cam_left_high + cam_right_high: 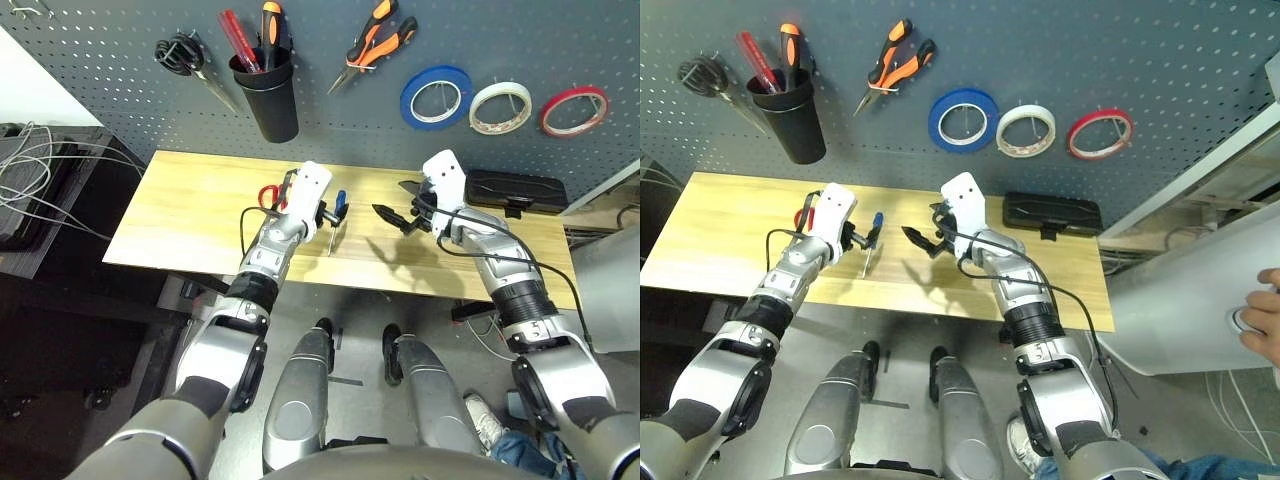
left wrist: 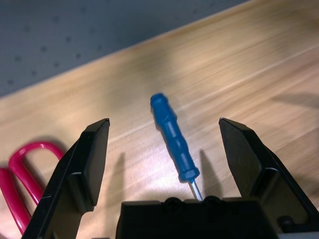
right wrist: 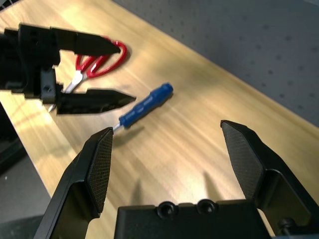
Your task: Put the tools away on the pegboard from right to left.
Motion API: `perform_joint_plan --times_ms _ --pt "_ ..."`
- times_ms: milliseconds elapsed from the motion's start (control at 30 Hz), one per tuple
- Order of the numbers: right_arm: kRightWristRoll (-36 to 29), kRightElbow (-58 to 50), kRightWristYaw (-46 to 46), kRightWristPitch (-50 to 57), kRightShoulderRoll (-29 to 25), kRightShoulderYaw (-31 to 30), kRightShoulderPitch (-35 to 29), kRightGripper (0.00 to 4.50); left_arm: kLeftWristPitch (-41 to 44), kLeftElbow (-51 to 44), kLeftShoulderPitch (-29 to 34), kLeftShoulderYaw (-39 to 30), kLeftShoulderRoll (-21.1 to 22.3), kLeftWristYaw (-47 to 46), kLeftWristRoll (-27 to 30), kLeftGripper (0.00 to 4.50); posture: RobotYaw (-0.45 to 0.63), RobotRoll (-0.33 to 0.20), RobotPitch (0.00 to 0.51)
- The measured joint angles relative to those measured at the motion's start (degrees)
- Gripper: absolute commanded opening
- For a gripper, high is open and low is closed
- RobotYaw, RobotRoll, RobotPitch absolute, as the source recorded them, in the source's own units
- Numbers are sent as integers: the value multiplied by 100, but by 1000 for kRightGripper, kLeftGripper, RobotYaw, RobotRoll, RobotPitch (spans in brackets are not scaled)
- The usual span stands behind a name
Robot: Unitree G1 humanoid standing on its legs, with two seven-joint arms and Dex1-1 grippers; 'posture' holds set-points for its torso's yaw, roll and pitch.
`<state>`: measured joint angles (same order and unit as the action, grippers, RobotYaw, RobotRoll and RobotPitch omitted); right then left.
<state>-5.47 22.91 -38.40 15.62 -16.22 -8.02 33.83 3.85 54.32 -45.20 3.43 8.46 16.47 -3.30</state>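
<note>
1. Two tools lie on the wooden desk (image 1: 200, 215): the slim blue-handled screwdriver (image 1: 338, 207) and the red-handled scissors (image 1: 270, 194).
2. From the screwdriver, the pegboard (image 1: 330, 110) stands behind; its blue handle end points toward that board and its thin metal tip toward the desk's near edge, so its long axis runs front to back.
3. Left gripper (image 2: 169, 164) hovers right at the screwdriver, fingers spread wide either side of the handle, not touching it.
4. Scissors lie just to the left of the screwdriver, partly hidden behind the left wrist.
5. Right gripper (image 3: 174, 164) hangs to the right of the screwdriver, a little apart, its fingers also spread and holding nothing.
6. Farther right of the screwdriver, a black case (image 1: 515, 190) sits at the desk's back edge.
7. Up on the board beyond the screwdriver hang the orange-and-black-handled pliers (image 1: 375, 42) and the blue tape ring (image 1: 436, 97), with a black cup (image 1: 268, 95) to their left.
</note>
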Motion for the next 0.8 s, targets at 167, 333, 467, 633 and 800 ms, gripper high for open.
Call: perform_joint_plan --times_ms 167,333,467,633,800 --pt "15 -286 23 309 -3 -39 -180 4460 89 449 -263 -72 -103 -62 67 4500 96 0 396" --pt "69 -700 50 650 -27 -124 -469 4460 134 732 -410 -134 -223 -99 128 4500 69 0 434" --pt "101 -1105 77 947 -45 -181 -718 4460 174 882 -470 -151 -290 -162 128 4500 38 0 453" --pt "102 -1518 123 1228 -70 -194 -888 4460 158 1028 -538 -191 -353 -244 126 4500 10 0 458" --pt "101 -1771 129 1404 -112 -193 -951 4500 56 1080 -600 -251 -410 -358 125 3567 8 0 446"
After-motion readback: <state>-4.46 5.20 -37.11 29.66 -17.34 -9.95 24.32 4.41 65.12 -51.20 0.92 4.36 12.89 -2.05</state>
